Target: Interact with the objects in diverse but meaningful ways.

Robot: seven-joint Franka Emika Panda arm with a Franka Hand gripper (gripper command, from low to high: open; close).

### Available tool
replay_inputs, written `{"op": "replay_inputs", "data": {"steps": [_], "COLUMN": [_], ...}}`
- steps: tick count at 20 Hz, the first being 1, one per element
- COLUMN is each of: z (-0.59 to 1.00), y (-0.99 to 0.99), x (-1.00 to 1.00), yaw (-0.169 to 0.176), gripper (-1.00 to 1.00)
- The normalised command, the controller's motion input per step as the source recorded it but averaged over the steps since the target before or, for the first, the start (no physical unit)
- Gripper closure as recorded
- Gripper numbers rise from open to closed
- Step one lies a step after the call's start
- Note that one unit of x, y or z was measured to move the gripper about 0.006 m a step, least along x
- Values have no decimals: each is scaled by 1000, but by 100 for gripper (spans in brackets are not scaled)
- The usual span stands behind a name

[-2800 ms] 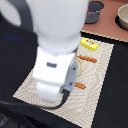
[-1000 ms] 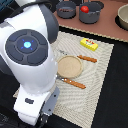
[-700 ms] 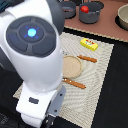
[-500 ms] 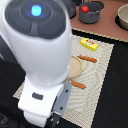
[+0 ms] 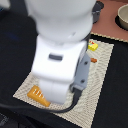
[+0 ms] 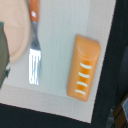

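Note:
In the wrist view a golden scored bread loaf (image 6: 84, 67) lies on the pale woven placemat (image 6: 57, 40). Beside it lies a fork (image 6: 34, 62) with an orange handle. Past the fork is the edge of the tan plate (image 6: 15, 30). A dark grey shape (image 6: 2, 50) at the edge of that picture may be one finger. In the exterior view the white arm (image 5: 60, 55) hides the plate and most of the cutlery. The loaf (image 5: 39, 95) shows at the mat's near corner on the exterior view's left. The yellow packet block (image 5: 93, 46) and a bit of orange cutlery handle (image 5: 93, 60) show beside the arm.
A grey-blue pot (image 5: 97, 10) and a pale bowl (image 5: 122, 17) stand at the back on a reddish-brown surface. The mat (image 5: 100, 85) lies on a black tabletop. The arm fills the middle of the exterior view.
The arm has swung over the mat and now covers the plate and most of the cutlery in the exterior view. The bread loaf now shows at the mat's near corner.

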Motion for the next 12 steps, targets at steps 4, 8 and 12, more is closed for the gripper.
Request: {"op": "replay_inputs", "data": {"steps": [4, 8, 12], "z": [269, 212, 74], "y": [1000, 1000, 993], "x": [278, 268, 226], "yaw": [20, 21, 24], "gripper": [-100, -100, -100]}}
